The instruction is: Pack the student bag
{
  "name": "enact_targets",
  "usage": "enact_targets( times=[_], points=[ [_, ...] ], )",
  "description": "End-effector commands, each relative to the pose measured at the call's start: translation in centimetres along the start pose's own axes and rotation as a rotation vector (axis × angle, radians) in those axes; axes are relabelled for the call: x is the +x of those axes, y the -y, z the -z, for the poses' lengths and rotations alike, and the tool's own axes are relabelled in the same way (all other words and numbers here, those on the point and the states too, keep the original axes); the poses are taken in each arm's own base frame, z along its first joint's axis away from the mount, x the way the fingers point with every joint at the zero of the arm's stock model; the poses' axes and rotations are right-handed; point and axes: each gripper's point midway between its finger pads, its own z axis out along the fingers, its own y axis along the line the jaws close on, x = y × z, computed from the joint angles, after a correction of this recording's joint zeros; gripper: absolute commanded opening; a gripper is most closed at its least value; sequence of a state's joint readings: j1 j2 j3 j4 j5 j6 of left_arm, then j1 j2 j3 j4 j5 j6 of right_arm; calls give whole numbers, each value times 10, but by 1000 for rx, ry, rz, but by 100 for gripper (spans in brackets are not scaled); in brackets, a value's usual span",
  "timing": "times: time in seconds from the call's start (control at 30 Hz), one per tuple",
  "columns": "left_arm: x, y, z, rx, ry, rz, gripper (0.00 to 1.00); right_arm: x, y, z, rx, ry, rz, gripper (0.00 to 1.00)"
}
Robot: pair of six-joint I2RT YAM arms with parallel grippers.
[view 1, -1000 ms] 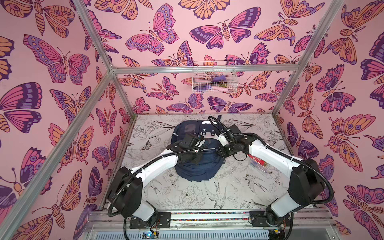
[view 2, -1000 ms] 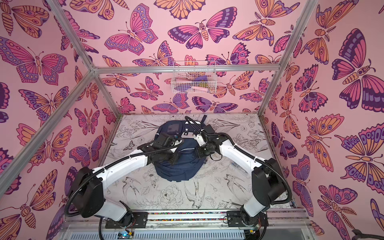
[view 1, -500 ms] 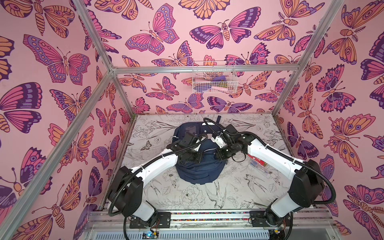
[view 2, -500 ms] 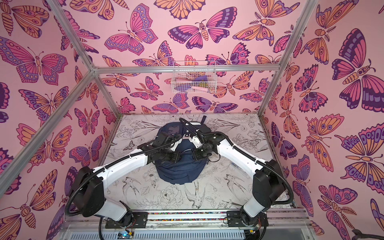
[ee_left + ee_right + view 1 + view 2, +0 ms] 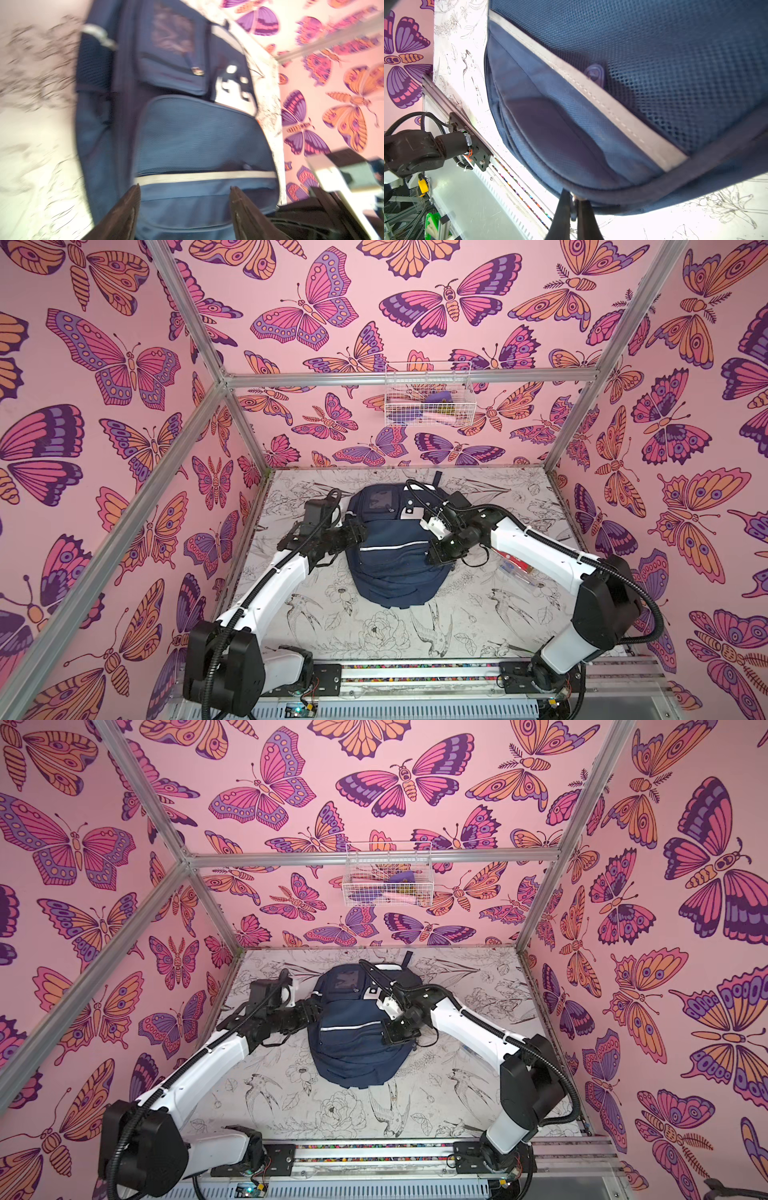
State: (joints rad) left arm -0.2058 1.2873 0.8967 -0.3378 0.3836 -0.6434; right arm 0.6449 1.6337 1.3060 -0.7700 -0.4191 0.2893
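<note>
Now, with the student bag [image 5: 390, 556] lying flat mid-way across the surface [image 5: 374, 635], the right gripper [image 5: 572, 197] jaws pinched on what looks like a zip pull [image 5: 573, 203] at its edge and the left gripper [image 5: 185, 188] jaws spread and empty, best brace the fabric with the left before drawing the zip steadily.

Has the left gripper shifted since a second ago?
Yes: the left gripper has drawn back leftward, from over the middle of the navy blue fabric backpack to its left edge.
</note>
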Motion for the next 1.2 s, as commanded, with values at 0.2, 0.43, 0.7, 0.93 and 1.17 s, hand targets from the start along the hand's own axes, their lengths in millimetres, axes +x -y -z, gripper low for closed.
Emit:
enact_targets(
  times=[0.2,0.43,0.7,0.93,1.17],
  points=[
    [24,-25,-32,37,-161,246,66,4,-9,-1,-56,-22,7,0],
    [13,-30,-55,37,-190,279,54,5,-14,5,-71,-22,14,0],
    [0,-5,-63,202,-172,349,29,8,-22,3,-82,-29,21,0],
    [-21,26,-43,342,-88,421,0,-1,-44,-8,-134,-29,44,0],
    [-18,46,-32,421,-50,346,0,-29,-86,-27,-208,-38,102,0]
  ],
)
